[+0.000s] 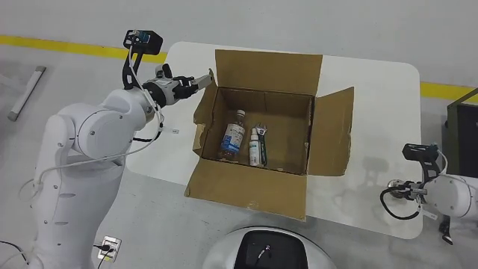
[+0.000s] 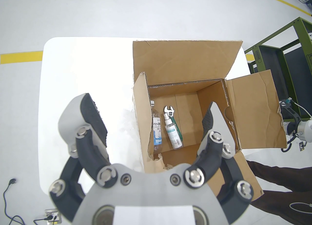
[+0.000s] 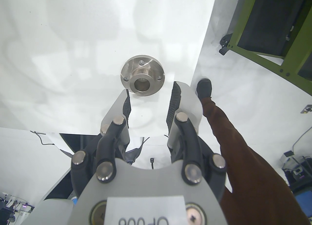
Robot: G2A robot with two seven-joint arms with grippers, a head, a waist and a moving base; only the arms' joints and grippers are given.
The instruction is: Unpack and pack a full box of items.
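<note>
**Q:** What do we record for the left gripper (image 2: 149, 110)?

**A:** Wide open, holding nothing. It hangs just outside the left wall of the box (image 1: 261, 71), near the back corner. We judge this a waiting position.

**Q:** Where are the items?

**A:** The box stands on the table (image 1: 373, 90) with its flaps open, so the opening is free. On its floor, left of centre, lie three items:
- a bottle (image 1: 233, 136)
- a spray (image 1: 255, 148) just beside the bottle
- a wrench (image 2: 169, 110) close along the spray's right side

We judge packing unfinished.

**Q:** And the right gripper (image 3: 151, 92)?

**A:** Part open, clamping nothing. It sits low over the table's right corner, well apart from the box. A flange (image 3: 142, 78) lies flat on the table just past its fingertips. We judge it an item still to be packed.
</note>
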